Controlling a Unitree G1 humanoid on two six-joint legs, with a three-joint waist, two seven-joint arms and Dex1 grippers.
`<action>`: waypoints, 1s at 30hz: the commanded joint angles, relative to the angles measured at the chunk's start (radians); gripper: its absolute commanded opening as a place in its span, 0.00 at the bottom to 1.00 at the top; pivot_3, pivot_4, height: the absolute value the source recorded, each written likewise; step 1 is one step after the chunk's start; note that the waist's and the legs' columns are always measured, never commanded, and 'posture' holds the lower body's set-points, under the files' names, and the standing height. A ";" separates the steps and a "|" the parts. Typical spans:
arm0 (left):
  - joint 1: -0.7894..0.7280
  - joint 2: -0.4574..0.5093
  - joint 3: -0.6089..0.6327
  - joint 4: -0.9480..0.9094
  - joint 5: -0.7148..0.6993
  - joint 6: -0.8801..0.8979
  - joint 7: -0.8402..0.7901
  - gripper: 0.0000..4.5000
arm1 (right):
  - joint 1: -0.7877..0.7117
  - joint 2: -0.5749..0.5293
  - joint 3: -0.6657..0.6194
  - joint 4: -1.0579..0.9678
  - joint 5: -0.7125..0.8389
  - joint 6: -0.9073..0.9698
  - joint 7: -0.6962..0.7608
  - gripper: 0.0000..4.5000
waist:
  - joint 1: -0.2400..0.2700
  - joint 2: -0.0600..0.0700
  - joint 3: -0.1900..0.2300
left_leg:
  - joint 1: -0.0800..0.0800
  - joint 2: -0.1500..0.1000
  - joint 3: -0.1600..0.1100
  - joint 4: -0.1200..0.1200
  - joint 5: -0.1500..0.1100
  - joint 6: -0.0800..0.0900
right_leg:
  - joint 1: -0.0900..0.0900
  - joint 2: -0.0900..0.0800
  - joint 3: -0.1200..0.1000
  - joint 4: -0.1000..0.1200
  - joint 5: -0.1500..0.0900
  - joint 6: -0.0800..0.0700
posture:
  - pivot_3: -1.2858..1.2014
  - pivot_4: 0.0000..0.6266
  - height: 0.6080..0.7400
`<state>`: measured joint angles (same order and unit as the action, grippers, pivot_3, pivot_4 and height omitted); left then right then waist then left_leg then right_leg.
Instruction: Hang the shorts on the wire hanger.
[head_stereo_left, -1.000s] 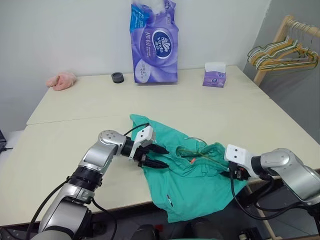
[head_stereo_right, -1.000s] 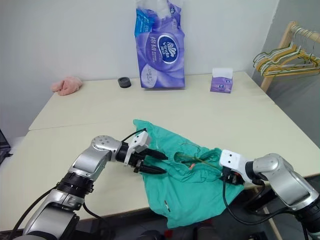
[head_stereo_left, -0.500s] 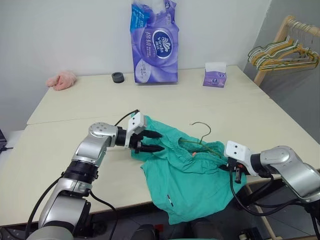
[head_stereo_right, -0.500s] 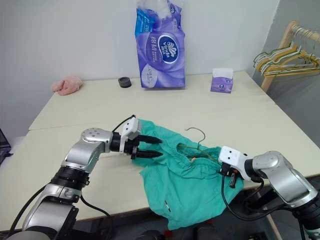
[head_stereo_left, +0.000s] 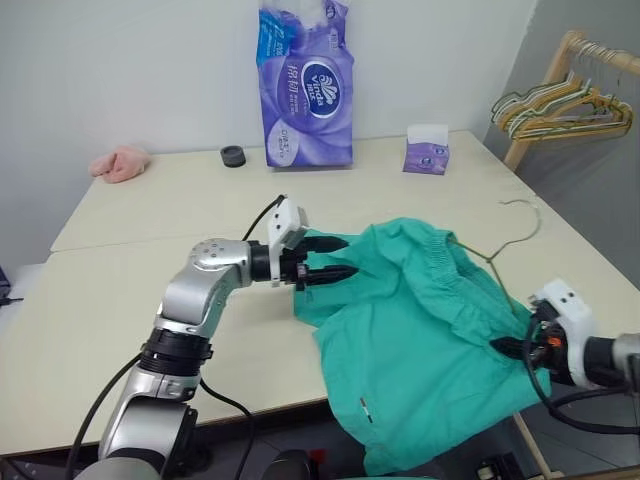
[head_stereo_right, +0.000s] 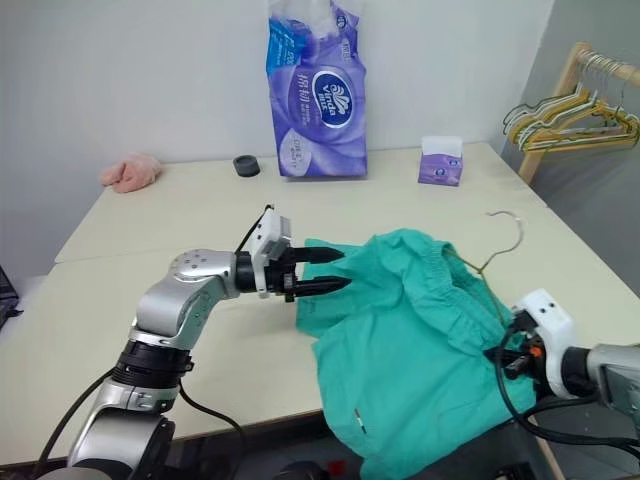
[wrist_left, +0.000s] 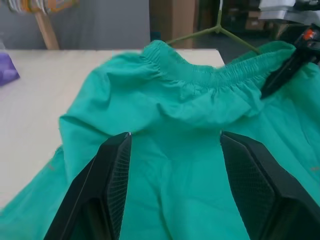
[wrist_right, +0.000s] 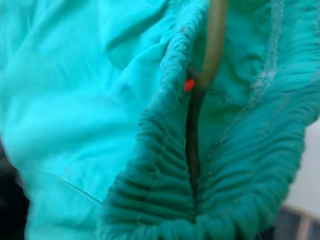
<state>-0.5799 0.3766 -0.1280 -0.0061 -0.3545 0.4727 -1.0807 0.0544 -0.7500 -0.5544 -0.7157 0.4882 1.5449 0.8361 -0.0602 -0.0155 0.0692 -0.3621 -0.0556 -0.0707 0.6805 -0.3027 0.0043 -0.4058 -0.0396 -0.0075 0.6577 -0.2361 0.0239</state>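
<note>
Shorts (head_stereo_left: 420, 300) hung raised at the right side, partly draped over the front edge of the surface (head_stereo_left: 150, 220) and partly hanging below it. Gathered waistband was turned upward. Wire hanger (head_stereo_left: 515, 242) stood up behind the waistband with its hook in the air, and its lower part was hidden inside the cloth.

Judged as the middle of the hanging step: hanger already slipped into the waistband opening, cloth not yet spread evenly along the wire.

Right gripper (head_stereo_left: 515, 347) had its fingers pressed fully together on the bunched waistband at the right end. In the right wrist view, showed the wire running in the same fold of elastic; could not tell whether the wire itself was pinched or only the cloth.

Left gripper (head_stereo_left: 340, 257) pointed level toward the shorts, fingers (wrist_left: 112, 185) partly open and grasping nothing. Left edge of the cloth lay between them and just ahead; could not tell whether touching.

Probably called next for carrying the shorts on the hanger off to the right, left fingers staying open. Then for moving them away from the table, while keeping the right end firmly held so the cloth would not slide off.
</note>
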 joint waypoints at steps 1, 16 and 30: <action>-0.069 -0.078 -0.060 -0.053 0.019 0.014 0.088 0.66 | 0.025 0.045 -0.212 -0.050 0.020 0.069 -0.075 0.00 | 0.005 0.000 0.001 | 0.000 -0.001 0.000 0.000 0.000 0.001 | 0.001 0.000 0.000 0.000 0.000 0.001 | 0.39 0.12 1.00; -0.284 -0.322 -0.179 0.095 0.093 -0.178 0.140 0.66 | -0.116 -0.157 -0.478 0.271 0.265 0.069 -0.638 0.00 | -0.115 0.017 0.019 | 0.001 -0.004 0.021 -0.001 -0.009 0.016 | 0.001 0.003 0.020 -0.001 -0.010 0.016 | 0.35 0.20 1.00; -0.396 -0.402 -0.214 0.219 0.151 -0.392 0.101 0.66 | -0.323 -0.555 -0.413 0.792 0.412 0.069 -0.863 0.00 | -0.189 0.025 0.057 | 0.003 -0.004 0.045 -0.001 -0.017 0.030 | 0.001 0.005 0.042 -0.014 -0.007 0.031 | 0.35 0.27 1.00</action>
<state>-0.9425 -0.0096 -0.3458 0.2128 -0.2067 0.1131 -0.9746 -0.2335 -1.2584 -0.9605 0.0370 0.9177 1.6067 -0.0243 -0.2489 0.0092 0.1257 -0.3589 -0.0602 -0.0231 0.6797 -0.3206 0.0360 -0.4045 -0.0350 0.0373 0.6433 -0.2422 0.0567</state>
